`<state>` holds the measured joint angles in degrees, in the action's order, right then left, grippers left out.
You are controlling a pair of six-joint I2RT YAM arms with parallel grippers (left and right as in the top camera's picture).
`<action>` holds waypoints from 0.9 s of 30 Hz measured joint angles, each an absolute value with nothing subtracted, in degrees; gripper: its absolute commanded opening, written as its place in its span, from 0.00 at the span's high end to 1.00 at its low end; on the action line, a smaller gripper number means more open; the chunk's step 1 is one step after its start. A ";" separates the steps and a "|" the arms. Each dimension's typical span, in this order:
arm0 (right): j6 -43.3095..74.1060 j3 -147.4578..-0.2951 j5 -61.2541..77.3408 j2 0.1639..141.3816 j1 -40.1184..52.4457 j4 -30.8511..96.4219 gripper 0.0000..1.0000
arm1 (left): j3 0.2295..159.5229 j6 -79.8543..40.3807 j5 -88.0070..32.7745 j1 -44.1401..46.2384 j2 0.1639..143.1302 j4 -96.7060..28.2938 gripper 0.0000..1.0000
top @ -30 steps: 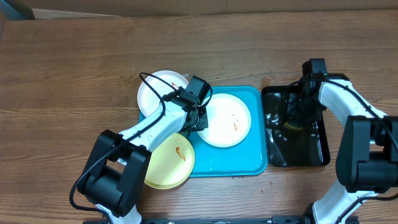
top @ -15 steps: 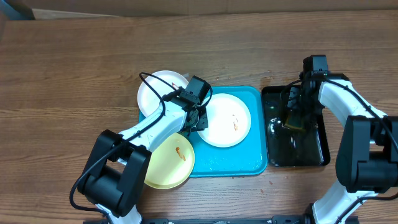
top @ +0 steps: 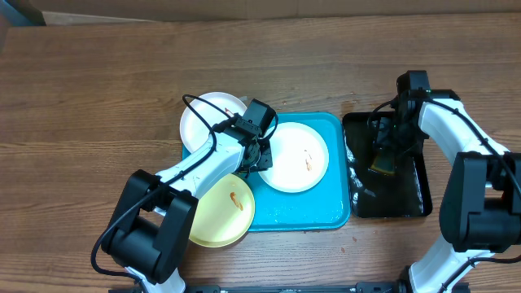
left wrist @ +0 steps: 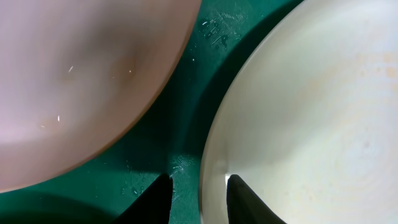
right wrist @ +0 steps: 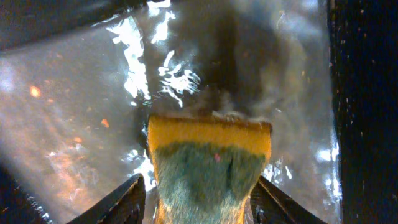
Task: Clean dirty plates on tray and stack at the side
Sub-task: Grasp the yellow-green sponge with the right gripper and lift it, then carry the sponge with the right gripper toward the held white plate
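Note:
A white plate (top: 297, 157) with an orange smear lies in the turquoise tray (top: 326, 216). A second white plate (top: 207, 118) overlaps the tray's far left corner. A pale yellow plate (top: 221, 213) overlaps its near left corner. My left gripper (top: 259, 159) is down at the tray plate's left rim. In the left wrist view the left gripper (left wrist: 198, 186) is open and straddles that rim (left wrist: 211, 149), one finger on the tray (left wrist: 186, 93) and one over the plate. My right gripper (top: 389, 155) is closing on a yellow-green sponge (right wrist: 208, 137) over the wet black tray (top: 415, 203).
Water glints on the black tray's floor (right wrist: 74, 124), right of the turquoise tray. Brown wooden table (top: 98, 98) surrounds both trays. The left arm's cable (top: 195, 106) loops over the far white plate. Another plate (left wrist: 74, 81) fills the left wrist view's upper left.
The right gripper is open wider around the sponge in the black tray, and the water glints have changed. The left arm and the plates have not moved.

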<state>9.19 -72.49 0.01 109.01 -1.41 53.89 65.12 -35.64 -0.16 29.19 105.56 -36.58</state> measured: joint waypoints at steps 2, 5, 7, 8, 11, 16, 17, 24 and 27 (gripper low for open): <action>9.13 -72.75 0.25 109.01 -1.41 55.07 0.58 | 65.12 -35.62 -0.16 29.19 105.56 -36.49 0.71; 9.13 -72.73 0.49 109.01 -1.41 55.42 0.63 | 65.12 -35.62 -0.16 29.19 105.56 -36.01 0.74; 9.26 -72.73 0.67 109.01 -1.41 55.22 0.59 | 65.12 -35.59 -0.16 29.19 105.56 -35.70 0.75; 9.39 -72.71 0.67 109.01 -1.41 55.22 0.57 | 65.12 -35.59 -0.16 29.19 105.56 -35.64 0.76; 9.21 -72.66 0.71 109.01 -1.39 55.13 0.58 | 65.12 -35.59 -0.16 29.19 105.56 -35.55 0.80; 9.21 -72.64 0.69 109.01 -1.41 55.46 0.68 | 65.12 -35.59 -0.16 29.19 105.56 -35.55 0.81; 9.28 -72.64 0.73 109.01 -1.41 55.66 0.69 | 65.12 -35.59 -0.16 29.19 105.56 -35.57 0.82; 9.04 -71.92 0.86 109.01 -1.41 55.64 0.90 | 65.12 -35.44 -0.16 29.19 105.56 -35.59 0.89; 9.32 -71.13 1.30 108.95 -1.41 55.13 0.96 | 65.12 -35.44 -0.16 29.19 105.56 -35.57 0.89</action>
<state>9.32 -71.13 1.30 108.95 -1.41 55.13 65.12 -35.44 -0.16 29.19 105.56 -35.57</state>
